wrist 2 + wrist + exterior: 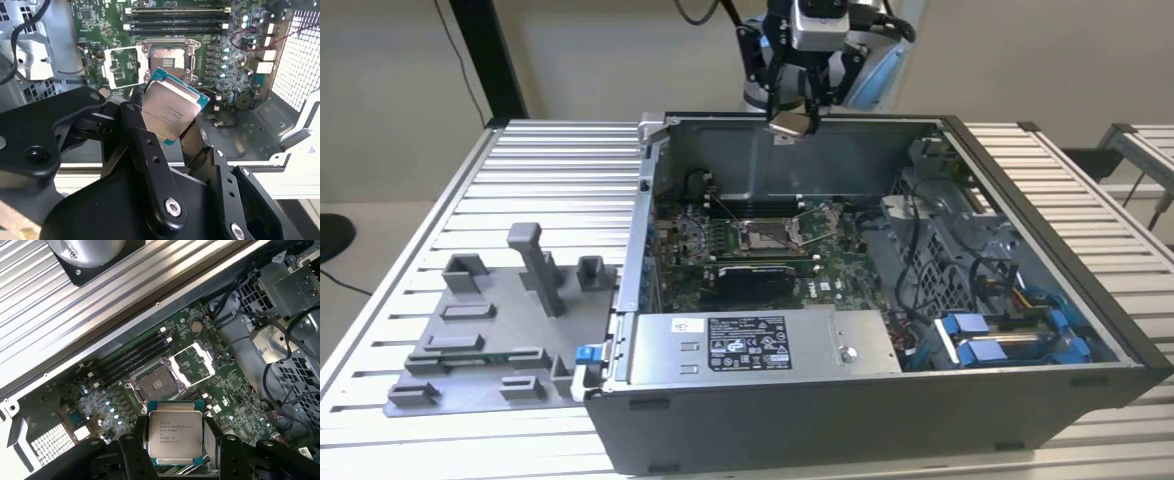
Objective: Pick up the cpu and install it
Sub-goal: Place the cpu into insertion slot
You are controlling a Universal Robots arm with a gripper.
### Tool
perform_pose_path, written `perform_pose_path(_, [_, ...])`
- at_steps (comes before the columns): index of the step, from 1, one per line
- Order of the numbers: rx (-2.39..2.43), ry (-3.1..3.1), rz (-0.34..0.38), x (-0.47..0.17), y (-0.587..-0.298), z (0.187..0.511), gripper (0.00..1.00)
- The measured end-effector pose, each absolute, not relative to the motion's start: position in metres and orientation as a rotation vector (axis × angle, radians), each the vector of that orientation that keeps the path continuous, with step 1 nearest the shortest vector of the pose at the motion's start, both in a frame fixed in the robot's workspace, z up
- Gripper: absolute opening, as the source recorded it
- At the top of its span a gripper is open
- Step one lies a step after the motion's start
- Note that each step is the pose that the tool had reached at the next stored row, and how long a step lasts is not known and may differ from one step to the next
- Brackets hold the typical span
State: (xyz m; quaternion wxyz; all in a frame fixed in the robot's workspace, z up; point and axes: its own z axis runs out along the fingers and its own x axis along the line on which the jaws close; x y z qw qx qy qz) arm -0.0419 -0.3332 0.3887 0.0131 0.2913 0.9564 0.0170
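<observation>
Aloft, gripper (176,442) clasps cpu (175,435) — square, silvery-topped, teal-edged.

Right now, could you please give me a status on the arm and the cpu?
Gripper, jaws shut on cpu, above the open case. Socket uncovered, empty. No obstruction seen.

The case (1041,400) stands on the counter (547,170), its open side up. The tray (467,350) lies on the counter just beside the case, on the exterior view's left. Inside the case, the socket (766,236) sits near the middle of the board (834,285), and the power supply (747,345) lies along the near wall. The hand (794,120) hangs over the board with the cpu (790,124) between its fingers. In both wrist views the cpu (175,436) (172,111) is apart from the socket (156,385) (170,57).
</observation>
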Motion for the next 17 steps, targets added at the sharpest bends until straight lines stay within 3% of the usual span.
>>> perform_pose_path(17, [1.327, 2.813, 0.046, -0.0419, -0.3332, 0.3856, 0.00])
